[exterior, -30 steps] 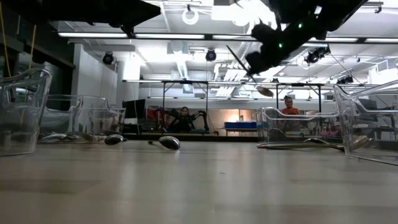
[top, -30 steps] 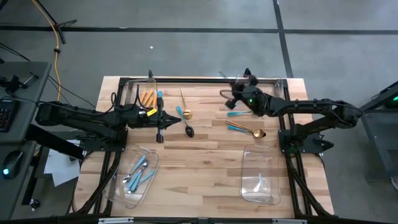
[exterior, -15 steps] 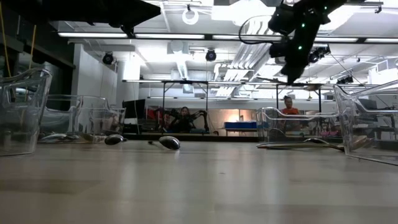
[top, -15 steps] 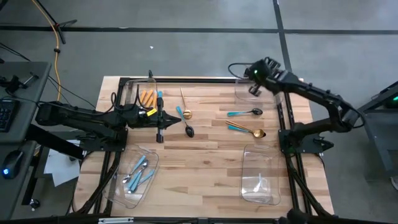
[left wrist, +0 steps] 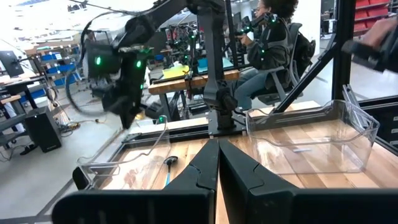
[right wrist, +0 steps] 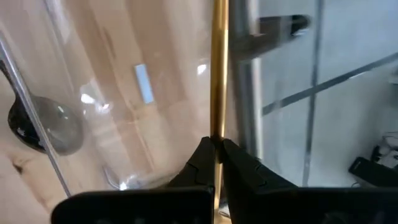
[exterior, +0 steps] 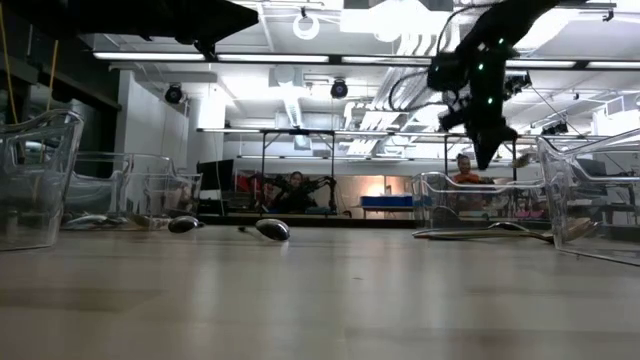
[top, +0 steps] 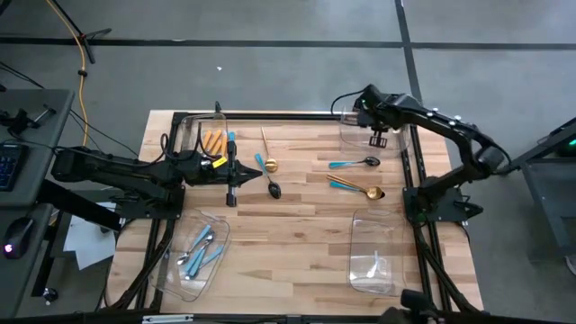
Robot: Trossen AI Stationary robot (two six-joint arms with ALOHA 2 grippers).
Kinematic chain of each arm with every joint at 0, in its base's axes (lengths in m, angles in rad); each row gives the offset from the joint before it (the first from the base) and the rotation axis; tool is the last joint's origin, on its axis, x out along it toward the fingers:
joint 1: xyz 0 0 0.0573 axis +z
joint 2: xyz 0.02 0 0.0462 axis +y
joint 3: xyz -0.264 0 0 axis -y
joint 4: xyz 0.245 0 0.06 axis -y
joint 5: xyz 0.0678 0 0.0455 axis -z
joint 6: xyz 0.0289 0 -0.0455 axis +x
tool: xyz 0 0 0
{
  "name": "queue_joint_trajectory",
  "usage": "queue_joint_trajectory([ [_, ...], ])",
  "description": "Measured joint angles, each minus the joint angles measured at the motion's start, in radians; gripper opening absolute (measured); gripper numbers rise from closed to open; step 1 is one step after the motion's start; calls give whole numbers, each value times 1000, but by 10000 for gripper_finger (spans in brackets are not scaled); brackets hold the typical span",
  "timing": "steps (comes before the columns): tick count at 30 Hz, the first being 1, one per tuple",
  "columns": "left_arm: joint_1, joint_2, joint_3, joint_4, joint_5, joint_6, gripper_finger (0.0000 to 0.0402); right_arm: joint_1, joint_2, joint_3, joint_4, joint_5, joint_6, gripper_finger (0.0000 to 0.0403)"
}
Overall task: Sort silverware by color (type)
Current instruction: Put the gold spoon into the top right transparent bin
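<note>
The table [top: 297, 243] carried four clear bins: the far-left bin [top: 193, 135] held orange pieces [top: 212, 140], the near-left bin [top: 191, 261] held light-blue pieces [top: 200, 247], the near-right bin [top: 375, 256] showed no silverware that could be made out, and the far-right bin [top: 351, 133] stood under the right arm. The left arm reached in from the table's left side, its left gripper [top: 231, 199] clenched with nothing between the fingers, hovering just beside the far-left bin, near a black spoon [top: 273, 186] and a gold spoon [top: 267, 153] lying loose on the wood. The right gripper [top: 379, 137] hung over the far-right bin, fingers clamped on a thin gold piece [right wrist: 218, 74]; in the right wrist view the gold handle ran straight out from between the fingertips, over the bin's clear wall, with the table's edge and the floor beyond. Just beside that bin, toward the table's middle, lay a teal-handled black spoon [top: 353, 163], its bowl showing dark through the plastic in the wrist view. Nearer the front lay another teal-handled piece [top: 340, 184] touching a second gold spoon [top: 364, 191], well apart from the right gripper.
</note>
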Motion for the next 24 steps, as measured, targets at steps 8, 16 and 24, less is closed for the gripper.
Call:
queue_joint_trajectory([
  [8, 0, 0, 0, 0, 0, 0, 3, 0, 157, -1, 3, -16, 0, 0],
  [16, 0, 0, 0, -1, 0, 0, 3, 0, 243, -1, 42, -42, 4, 0],
  [24, 0, 0, 0, -1, 0, -1, 3, 0, 297, -1, 83, -76, 51, 0],
])
